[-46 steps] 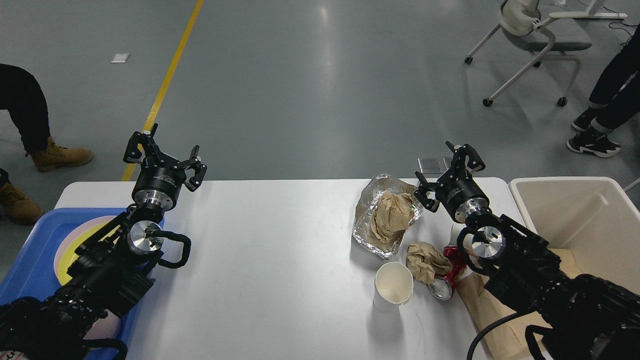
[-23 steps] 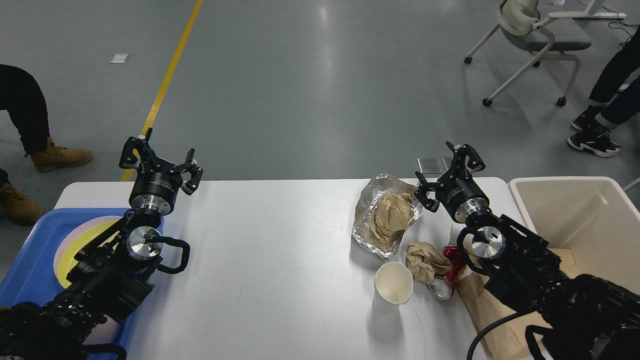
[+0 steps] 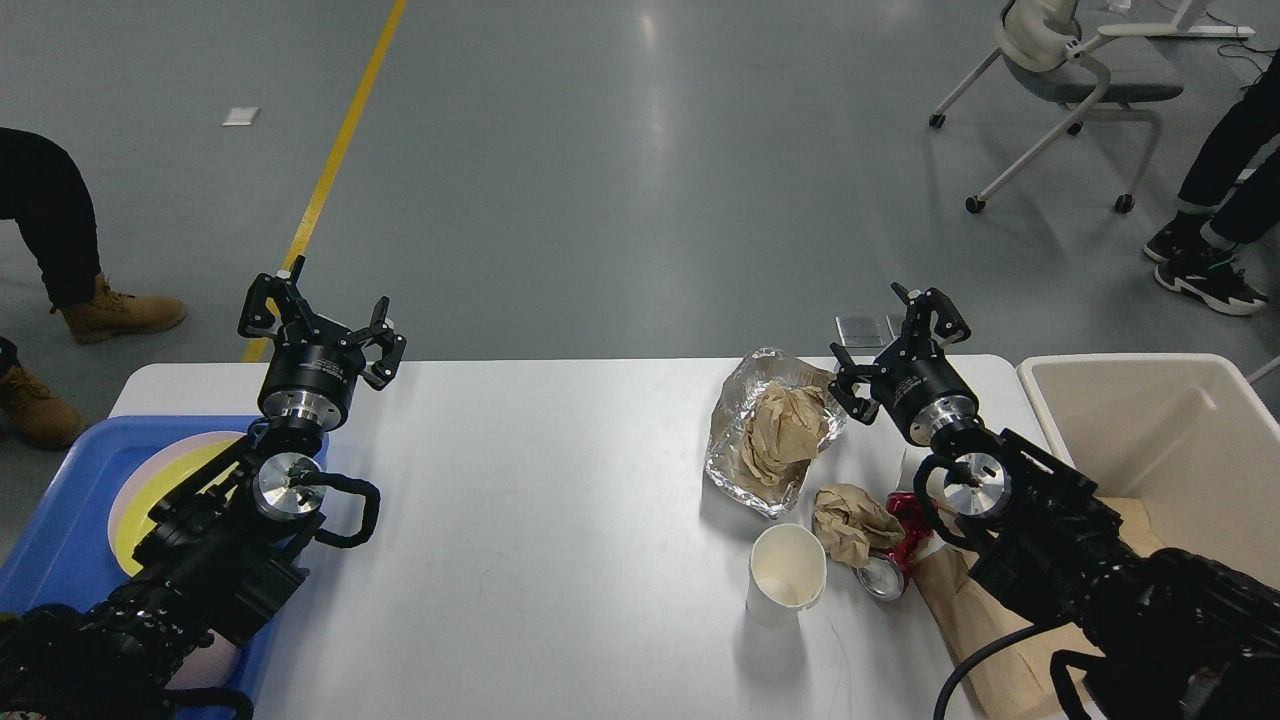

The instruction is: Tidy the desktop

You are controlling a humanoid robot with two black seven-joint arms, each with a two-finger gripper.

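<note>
The white desktop fills the lower view. On its right part lie a crumpled foil sheet with brown paper on it, a brown paper ball, an upright white paper cup, a crushed red can and a flat brown paper bag. My right gripper is open and empty, raised just right of the foil. My left gripper is open and empty, raised over the desktop's far left edge.
A blue tray holding pink and yellow plates sits at the left. A cream bin stands at the right edge. People's legs and an office chair are on the floor beyond.
My left gripper has moved slightly left and turned a little, then stayed still. The right arm has not moved. A person's foot at the far right shifted.
</note>
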